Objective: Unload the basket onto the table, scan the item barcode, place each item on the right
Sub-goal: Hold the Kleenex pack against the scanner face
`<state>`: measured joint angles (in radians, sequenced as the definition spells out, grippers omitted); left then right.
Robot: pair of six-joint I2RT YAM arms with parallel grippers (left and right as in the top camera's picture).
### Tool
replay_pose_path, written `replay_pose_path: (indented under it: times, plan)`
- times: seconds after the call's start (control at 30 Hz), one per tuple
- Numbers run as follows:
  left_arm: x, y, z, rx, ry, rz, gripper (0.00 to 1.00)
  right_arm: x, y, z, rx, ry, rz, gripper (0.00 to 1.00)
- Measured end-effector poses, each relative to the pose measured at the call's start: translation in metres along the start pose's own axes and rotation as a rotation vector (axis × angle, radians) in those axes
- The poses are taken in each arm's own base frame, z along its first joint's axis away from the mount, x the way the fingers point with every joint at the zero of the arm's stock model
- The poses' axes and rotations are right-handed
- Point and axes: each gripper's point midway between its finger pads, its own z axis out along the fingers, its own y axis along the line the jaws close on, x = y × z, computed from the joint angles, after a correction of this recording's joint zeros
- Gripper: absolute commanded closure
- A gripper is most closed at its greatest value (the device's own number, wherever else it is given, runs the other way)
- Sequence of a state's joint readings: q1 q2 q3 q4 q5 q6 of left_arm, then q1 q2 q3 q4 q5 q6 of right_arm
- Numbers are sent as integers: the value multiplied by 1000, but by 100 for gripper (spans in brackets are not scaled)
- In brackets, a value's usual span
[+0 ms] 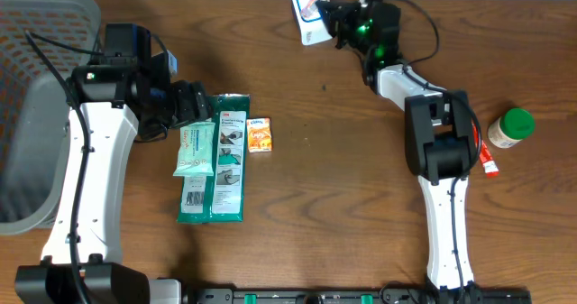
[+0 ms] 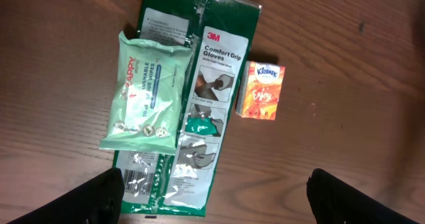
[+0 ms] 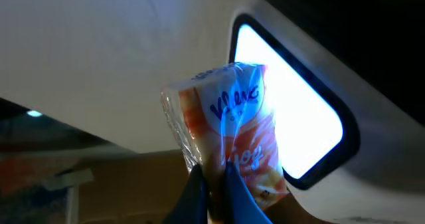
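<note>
Holding the tissue pack point(image 3: 229, 134) up to the scanner point(image 3: 299, 111) is where we're at, so the scan step looks to be underway rather than finished. Our right hand point(image 3: 214, 191) is clenched on the bottom edge of the pack, pinching the wrapper between its fingertips. The pack stands upright just in front of the lit window with blue light spilling over it. From the wrist view we see the printed logo side facing us (which side faces the window we can't tell, and no barcode shows from here). To do this bit well, we reckon the trick is a low, firm pinch so the wrapper doesn't slip, with the pack flat-on to the window rather than edge-on. If nothing registers, roll the wrist slowly so each face gets a turn in the light. Soft packs crinkle, so a wrinkled code could be what trips us up; a gentle, steady hold beats waving it around. Our left hand point(image 1: 192, 105) is released, jaws wide, holding nothing, above the bench point(image 1: 343, 178) over the wipes pack point(image 2: 146, 94), the gloves pack point(image 2: 199, 104) and a spare tissue pack point(image 2: 260, 91), all lying flat. The wipes lie on top of the gloves pack, the spare one just beside it.
</note>
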<state>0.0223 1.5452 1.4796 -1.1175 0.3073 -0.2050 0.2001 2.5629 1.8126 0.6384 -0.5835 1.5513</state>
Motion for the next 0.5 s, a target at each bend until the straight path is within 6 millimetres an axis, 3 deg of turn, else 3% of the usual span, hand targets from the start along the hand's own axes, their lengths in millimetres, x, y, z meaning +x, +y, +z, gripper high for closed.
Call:
replay_pose_path:
  times: [0.33, 0.47, 0.5]
  plan:
    - [0, 0, 0, 0, 0, 0, 11, 6, -3, -2, 20, 49, -54, 99]
    - [0, 0, 0, 0, 0, 0, 11, 11, 21, -10, 25, 87, -84, 99]
    - [0, 0, 0, 0, 0, 0, 11, 16, 36, -14, 21, 102, -105, 99]
